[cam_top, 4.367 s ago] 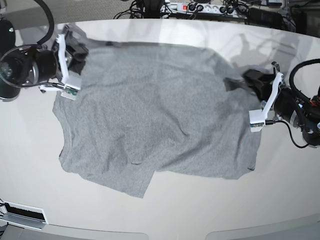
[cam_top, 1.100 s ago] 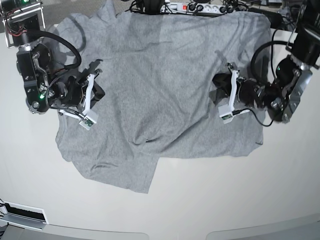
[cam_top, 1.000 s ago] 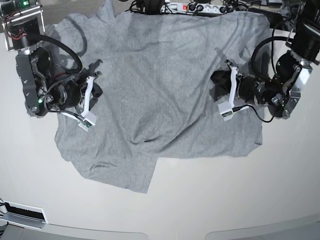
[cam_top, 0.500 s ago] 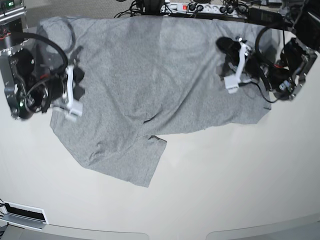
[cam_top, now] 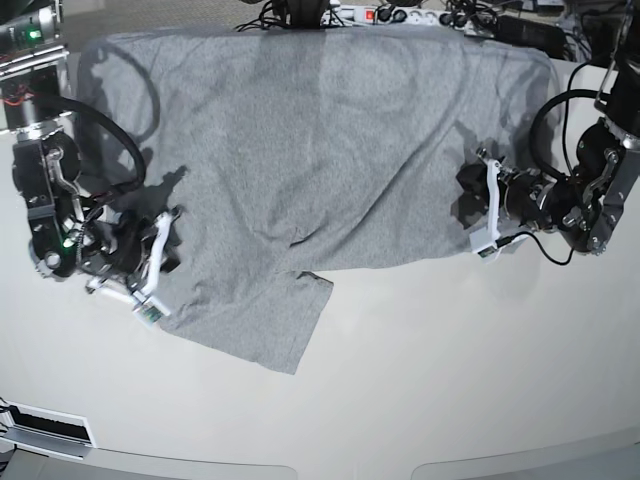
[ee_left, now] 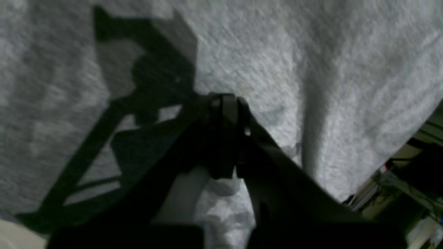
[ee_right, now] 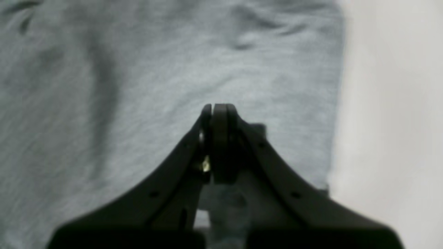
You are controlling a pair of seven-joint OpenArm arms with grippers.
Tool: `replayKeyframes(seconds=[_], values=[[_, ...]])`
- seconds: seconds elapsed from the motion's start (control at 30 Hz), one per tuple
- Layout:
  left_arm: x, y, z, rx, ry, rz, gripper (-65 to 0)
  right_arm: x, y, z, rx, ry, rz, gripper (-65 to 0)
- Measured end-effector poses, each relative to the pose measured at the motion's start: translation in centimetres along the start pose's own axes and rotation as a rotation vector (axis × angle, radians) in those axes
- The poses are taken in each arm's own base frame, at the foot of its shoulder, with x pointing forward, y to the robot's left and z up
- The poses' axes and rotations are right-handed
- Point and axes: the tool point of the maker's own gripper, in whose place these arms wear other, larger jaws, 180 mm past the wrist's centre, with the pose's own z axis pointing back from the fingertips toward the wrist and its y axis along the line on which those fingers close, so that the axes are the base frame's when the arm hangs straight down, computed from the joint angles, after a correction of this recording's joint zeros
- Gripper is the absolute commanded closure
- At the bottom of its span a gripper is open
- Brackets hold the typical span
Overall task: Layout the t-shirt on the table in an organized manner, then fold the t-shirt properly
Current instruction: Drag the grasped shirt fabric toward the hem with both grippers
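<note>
The heather-grey t-shirt (cam_top: 300,150) covers the far half of the white table (cam_top: 450,380), its upper edge hanging over the far rim and a loose flap pointing toward me near the middle. My right gripper (cam_top: 172,258) is shut above the shirt's left side. In the right wrist view its jaws (ee_right: 218,109) are pressed together over the grey t-shirt (ee_right: 138,86), beside bare table (ee_right: 387,103). My left gripper (cam_top: 466,192) is shut above the shirt's right side. Its closed tips (ee_left: 225,102) hover above the cloth (ee_left: 311,62) and cast a dark shadow on it.
A power strip with cables (cam_top: 400,15) runs along the far edge behind the shirt. A black cable (cam_top: 560,262) loops from the arm on the right. A small white and black fixture (cam_top: 45,428) sits at the near left corner.
Both grippers have come down, and my right one has moved toward the near side. The right-hand one dropped almost straight down. The cloth now lies more stretched.
</note>
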Motion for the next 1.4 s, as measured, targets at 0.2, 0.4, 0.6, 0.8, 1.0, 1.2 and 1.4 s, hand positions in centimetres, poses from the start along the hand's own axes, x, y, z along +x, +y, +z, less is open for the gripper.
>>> replayKeyframes(seconds=[0.2, 0.4, 0.6, 0.8, 1.0, 1.2, 1.4], values=[[-0.2, -2.0, -0.8, -0.077, -0.006, -0.018, 0.0, -4.3, 2.2, -2.5, 0.119, 0.093, -0.061, 0.0], [-1.3, -4.1, -2.2, -0.128, -0.045, -0.04, 0.0, -5.4, 1.6, -3.1, 0.102, 0.109, -0.085, 0.0], [-1.2, -5.1, -4.0, -0.097, -0.061, -0.098, 0.0, -7.1, -1.9, -2.7, -0.109, 0.222, -0.158, 0.0], [1.6, -2.4, -3.7, 0.063, -0.14, -0.168, 0.0, -8.1, -3.9, -1.9, -0.198, 0.261, -0.183, 0.0], [5.0, 4.6, -1.5, 0.239, -0.228, -0.151, 0.0, -8.0, -4.3, -1.7, -0.204, 0.272, -0.196, 0.0], [7.7, 8.3, 0.3, 0.239, -0.261, -0.113, 0.0, -5.8, -6.0, -1.2, -0.233, 0.263, -0.183, 0.0], [10.9, 8.5, 5.1, 0.175, -0.146, -0.03, 0.0, 0.3, -8.8, 0.8, -0.206, 0.178, -0.159, 0.0]])
